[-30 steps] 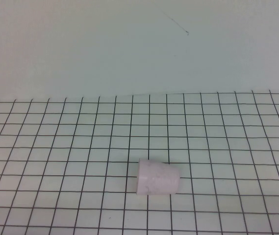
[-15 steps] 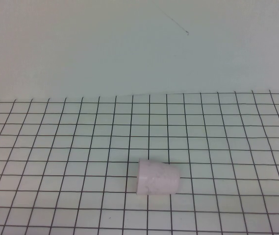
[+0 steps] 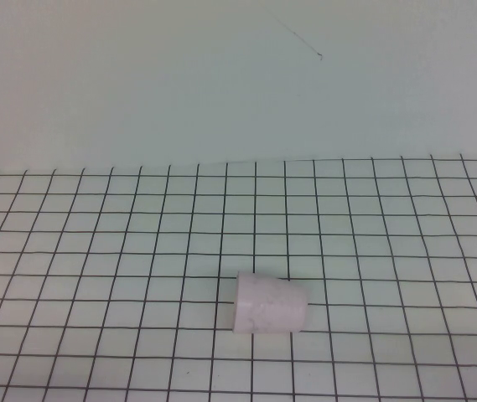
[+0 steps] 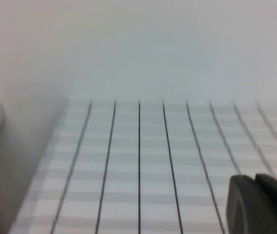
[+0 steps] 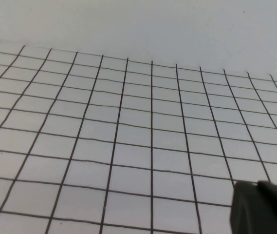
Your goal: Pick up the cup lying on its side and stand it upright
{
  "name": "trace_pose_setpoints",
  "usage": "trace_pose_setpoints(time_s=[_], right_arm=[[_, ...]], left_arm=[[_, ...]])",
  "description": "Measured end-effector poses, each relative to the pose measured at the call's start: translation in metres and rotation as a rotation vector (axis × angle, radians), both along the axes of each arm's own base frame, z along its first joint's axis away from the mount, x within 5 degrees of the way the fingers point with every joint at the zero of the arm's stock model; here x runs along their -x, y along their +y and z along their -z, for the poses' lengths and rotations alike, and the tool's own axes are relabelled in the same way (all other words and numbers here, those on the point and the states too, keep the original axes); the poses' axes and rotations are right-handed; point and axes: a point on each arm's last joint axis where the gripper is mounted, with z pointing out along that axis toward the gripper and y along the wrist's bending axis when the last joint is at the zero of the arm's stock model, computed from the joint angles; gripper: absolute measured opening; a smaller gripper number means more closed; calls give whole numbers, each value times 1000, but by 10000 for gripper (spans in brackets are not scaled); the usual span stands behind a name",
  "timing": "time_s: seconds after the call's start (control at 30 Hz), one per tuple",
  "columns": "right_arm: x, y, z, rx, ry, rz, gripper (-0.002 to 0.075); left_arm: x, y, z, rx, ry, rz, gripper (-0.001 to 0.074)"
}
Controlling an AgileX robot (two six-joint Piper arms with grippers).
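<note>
The cup [image 3: 270, 305] is small and pale pink-white. It lies on its side on the gridded table [image 3: 95, 251], front centre in the high view, with its wider rim to the left and its narrower base to the right. Neither gripper shows in the high view and nothing touches the cup. My left gripper [image 4: 255, 178] shows only in the left wrist view, as two dark fingertips pressed together above the grid. My right gripper [image 5: 257, 185] shows only in the right wrist view, its dark fingertips together over bare grid. The cup is out of both wrist views.
A plain pale wall [image 3: 238, 84] rises behind the table's far edge. The table's left edge [image 4: 55, 161] and a pale side wall show in the left wrist view. White grid squares lie all round the cup.
</note>
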Motion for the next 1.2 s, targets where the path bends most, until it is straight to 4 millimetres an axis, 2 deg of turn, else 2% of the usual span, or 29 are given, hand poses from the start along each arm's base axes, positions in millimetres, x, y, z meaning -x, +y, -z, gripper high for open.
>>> trace_pose_setpoints(time_s=[0.23,0.47,0.53,0.67,0.77,0.87,1.07,1.2], right_arm=[[0,0,0,0,0,0,-3],[-1,0,-3,1,-28,-1,-3],[-2,0,-10,4,-109,-3,-3],[0,1,-37,16,-414,-12,-3],[8,2,-60,26,-683,-20,-2],[17,3,-75,34,-871,-26,-3],[29,3,-87,33,-1054,-27,-3],[34,1,-92,1,-1137,-11,-3]], left_arm=[[3,1,-22,10,-246,-14,0],[4,2,-29,14,-321,-19,0],[5,2,-29,14,-324,-19,0],[5,2,-31,15,-352,-21,0],[7,2,-36,17,-411,-24,1],[10,3,-42,20,-476,-28,0],[12,3,-45,35,-515,-29,0],[12,3,-45,120,-520,-7,0]])
